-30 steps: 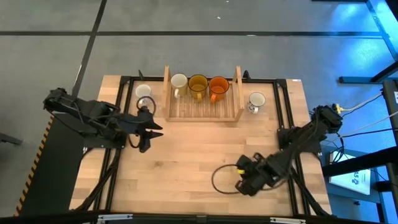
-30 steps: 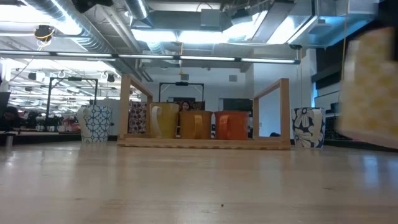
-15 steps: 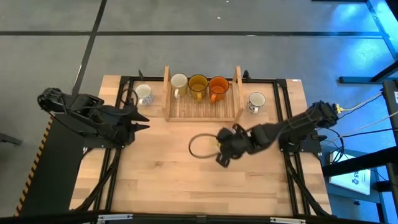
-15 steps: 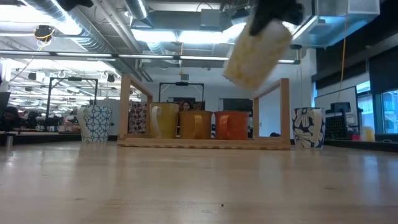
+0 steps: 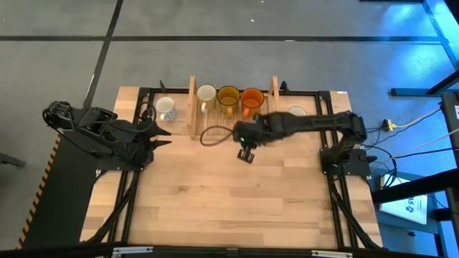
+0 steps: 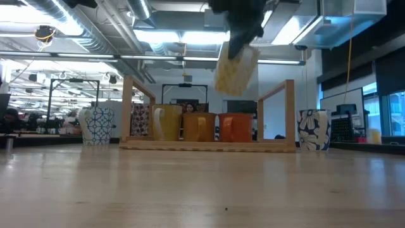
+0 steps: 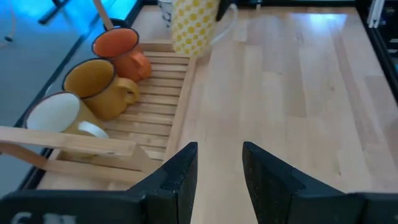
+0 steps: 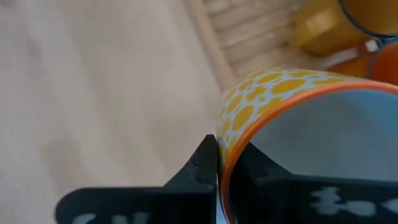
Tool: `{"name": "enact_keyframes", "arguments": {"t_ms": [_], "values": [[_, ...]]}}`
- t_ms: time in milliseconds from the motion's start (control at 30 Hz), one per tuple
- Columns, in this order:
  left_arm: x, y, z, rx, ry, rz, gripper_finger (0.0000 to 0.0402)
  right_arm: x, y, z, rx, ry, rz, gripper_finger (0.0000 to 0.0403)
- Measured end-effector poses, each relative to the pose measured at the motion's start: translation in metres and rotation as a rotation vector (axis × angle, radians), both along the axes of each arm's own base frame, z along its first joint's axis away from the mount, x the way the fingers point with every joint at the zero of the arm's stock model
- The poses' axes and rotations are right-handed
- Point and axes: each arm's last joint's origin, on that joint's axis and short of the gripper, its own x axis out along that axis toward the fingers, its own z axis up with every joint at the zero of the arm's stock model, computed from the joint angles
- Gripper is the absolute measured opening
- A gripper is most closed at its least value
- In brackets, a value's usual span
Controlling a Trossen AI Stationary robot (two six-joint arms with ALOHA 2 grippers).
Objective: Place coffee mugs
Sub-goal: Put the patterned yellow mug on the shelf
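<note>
A cream mug with yellow dots and an orange rim (image 6: pixel 235 66) hangs in the air in my right gripper (image 5: pixel 242 136), in front of the slatted wooden rack (image 5: pixel 233 123). In the rack stand a white mug (image 5: pixel 206 94), an amber mug (image 5: pixel 229 95) and an orange mug (image 5: pixel 252 97), each on its base. A patterned white mug (image 5: pixel 166 107) stands left of the rack. Another (image 6: pixel 314 129) stands right of it, partly under my right arm in the high view. My left gripper (image 7: pixel 217 174) is open, level over the table, left of the rack. My right gripper holds the dotted mug by its rim (image 8: pixel 225 163), one finger (image 8: pixel 204 163) outside the wall and one inside. The fingers come from above and from the table's right. The mug is lifted clear and hangs tilted below the gripper, over the rack's near edge.
The rack has tall side boards (image 6: pixel 290 114) at its left and right ends and bare slats (image 7: pixel 155 121) in front of the three mugs. Dark frame rails (image 5: pixel 326 129) run along the table's sides. Bare wood (image 5: pixel 229 201) fills the table's near half.
My right gripper has carried the dotted mug from the table's near right part toward the far edge and leftward, up to the rack's near edge; the mug stays lifted and tilted. My left gripper has drawn back a little toward the table's left edge.
</note>
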Motion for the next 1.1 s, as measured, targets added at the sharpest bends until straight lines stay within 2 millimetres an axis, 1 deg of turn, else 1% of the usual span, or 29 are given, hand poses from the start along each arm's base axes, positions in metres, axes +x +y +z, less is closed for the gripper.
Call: {"name": "enact_keyframes", "arguments": {"t_ms": [100, 200, 300, 467, 600, 933, 1100], "values": [[0.000, 0.000, 0.000, 0.004, -0.003, 0.009, 0.0121, 0.003, -0.025, -0.008, 0.006, 0.077, -0.008, 0.0003], [0.000, 0.001, 0.000, 0.005, -0.005, 0.018, 0.0121, 0.003, -0.050, -0.020, 0.060, 0.147, -0.066, 0.0003], [0.000, 0.001, 0.000, 0.007, -0.008, 0.025, 0.0121, 0.003, -0.070, -0.029, 0.083, 0.176, -0.140, 0.0003], [0.000, 0.001, 0.000, 0.015, -0.010, 0.037, 0.0121, 0.006, -0.093, -0.042, 0.126, 0.193, -0.195, 0.0003], [0.000, 0.001, 0.000, 0.023, -0.014, 0.048, 0.0121, 0.009, -0.104, -0.055, 0.178, 0.221, -0.211, 0.0003], [0.000, 0.001, 0.001, 0.022, -0.015, 0.048, 0.0121, 0.022, -0.111, -0.083, 0.213, 0.251, -0.196, 0.0006], [0.000, 0.001, 0.001, 0.026, -0.014, 0.045, 0.0121, 0.025, -0.113, -0.090, 0.201, 0.260, -0.191, 0.0003]]}}
